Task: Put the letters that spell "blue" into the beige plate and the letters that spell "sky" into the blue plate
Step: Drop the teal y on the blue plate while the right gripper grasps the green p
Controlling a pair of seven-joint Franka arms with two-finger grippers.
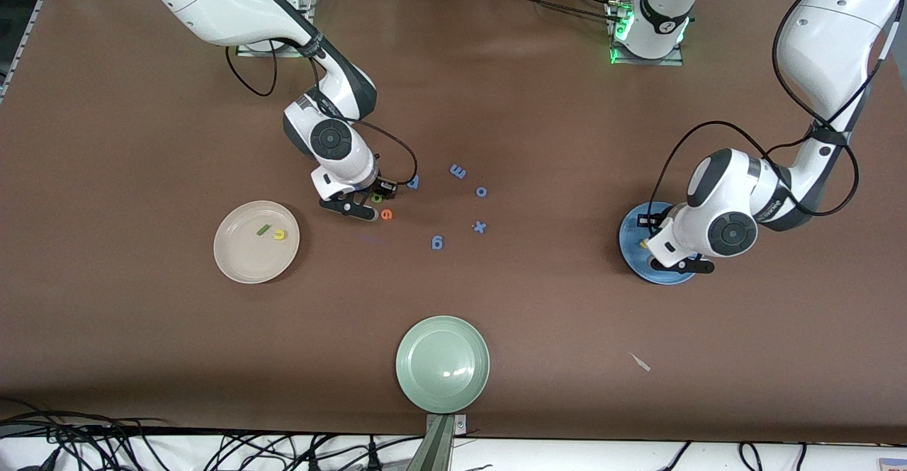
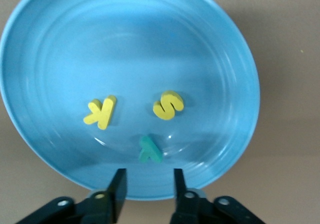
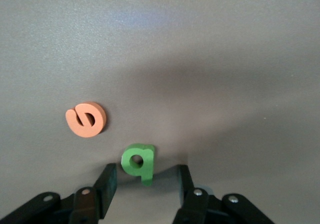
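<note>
Over the blue plate (image 2: 45, 149) my left end effector (image 2: 149, 186) hangs with its fingers apart and empty; k (image 2: 100, 112), s (image 2: 168, 105) and y (image 2: 149, 150) all lie in that plate, so I judge "sky" done. At the right arm's end of the counter (image 1: 553, 117), the beige plate (image 1: 237, 262) holds l (image 1: 263, 229) and u (image 1: 280, 234). That leaves b (image 3: 138, 162) and e (image 3: 86, 119), both on the bare counter close together, near the blue letters. My right end effector (image 3: 147, 183) is low over b, fingers apart on either side of it, not yet clamped. By my reading, "blue" is half done: b next, then e.
</note>
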